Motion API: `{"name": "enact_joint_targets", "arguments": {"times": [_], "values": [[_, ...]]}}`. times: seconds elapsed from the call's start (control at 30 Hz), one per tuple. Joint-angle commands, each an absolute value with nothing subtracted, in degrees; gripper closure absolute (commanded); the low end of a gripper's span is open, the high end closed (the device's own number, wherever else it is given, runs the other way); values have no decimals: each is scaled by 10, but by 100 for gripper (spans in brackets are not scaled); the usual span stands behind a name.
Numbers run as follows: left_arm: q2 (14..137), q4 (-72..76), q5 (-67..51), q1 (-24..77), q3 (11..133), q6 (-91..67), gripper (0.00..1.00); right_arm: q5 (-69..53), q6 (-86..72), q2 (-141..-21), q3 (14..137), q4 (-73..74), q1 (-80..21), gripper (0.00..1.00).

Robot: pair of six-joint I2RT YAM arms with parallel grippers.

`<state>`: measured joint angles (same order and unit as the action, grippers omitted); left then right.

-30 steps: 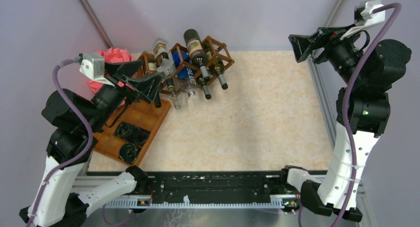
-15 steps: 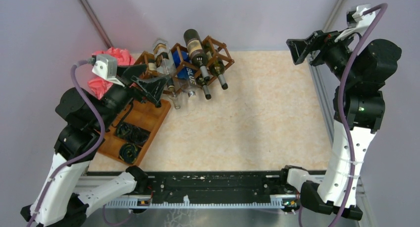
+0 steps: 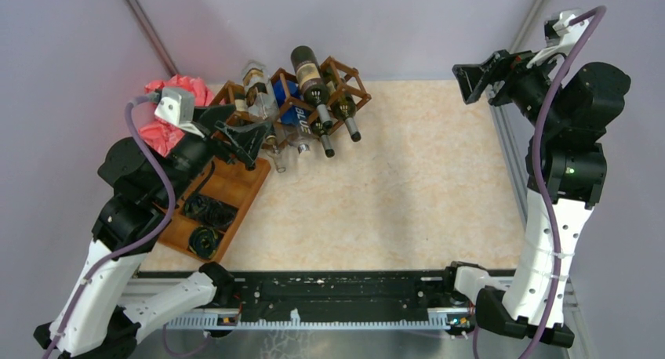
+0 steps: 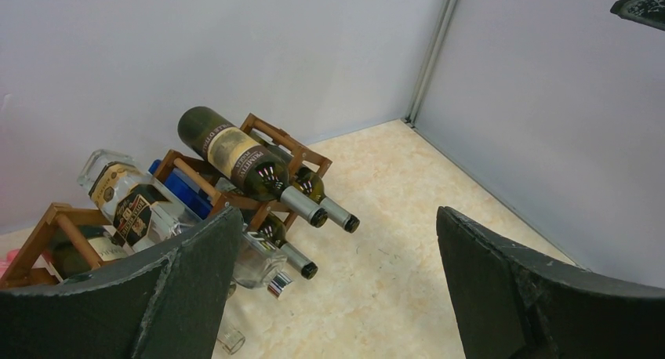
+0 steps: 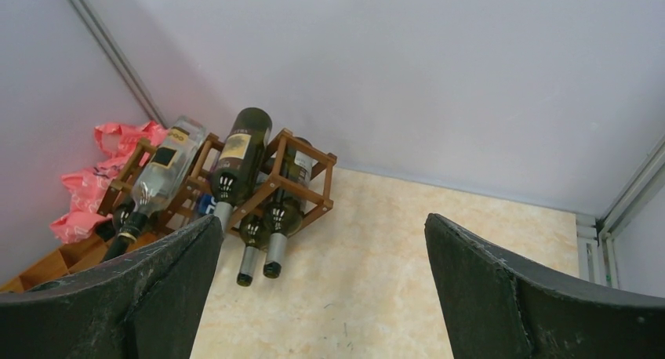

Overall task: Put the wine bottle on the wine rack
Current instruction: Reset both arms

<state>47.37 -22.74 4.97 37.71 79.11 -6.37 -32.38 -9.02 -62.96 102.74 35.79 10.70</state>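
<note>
The dark brown lattice wine rack (image 3: 357, 88) stands at the back left of the table. A dark wine bottle (image 3: 307, 73) with a cream label lies across its top, neck toward me. More dark bottles fill the cells below. The left wrist view shows that same wine bottle (image 4: 235, 157) on the wine rack (image 4: 278, 135). My left gripper (image 3: 257, 143) hovers open just left of the rack, holding nothing. My right gripper (image 3: 463, 83) is raised at the back right, open and empty, looking toward the wine rack (image 5: 314, 183).
A flat brown compartment tray (image 3: 239, 179) with black coiled items (image 3: 205, 210) lies under my left arm. A pink bag (image 3: 168, 108) sits behind it. Clear glass bottles (image 3: 257, 88) rest in the rack's left end. A small glass (image 3: 279, 164) lies in front.
My left arm has lowered its gripper slightly. The right gripper shifted slightly left and down. Both stayed open.
</note>
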Motion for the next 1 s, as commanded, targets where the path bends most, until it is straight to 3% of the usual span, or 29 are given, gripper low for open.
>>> {"name": "enact_joint_targets", "arguments": {"times": [0.0, 0.97], "values": [[466, -212, 58, 373, 785, -57, 1, -320, -85, -618, 1022, 340, 111, 1], [458, -206, 57, 373, 763, -61, 1, -322, -81, -614, 1012, 340, 110, 1]]}}
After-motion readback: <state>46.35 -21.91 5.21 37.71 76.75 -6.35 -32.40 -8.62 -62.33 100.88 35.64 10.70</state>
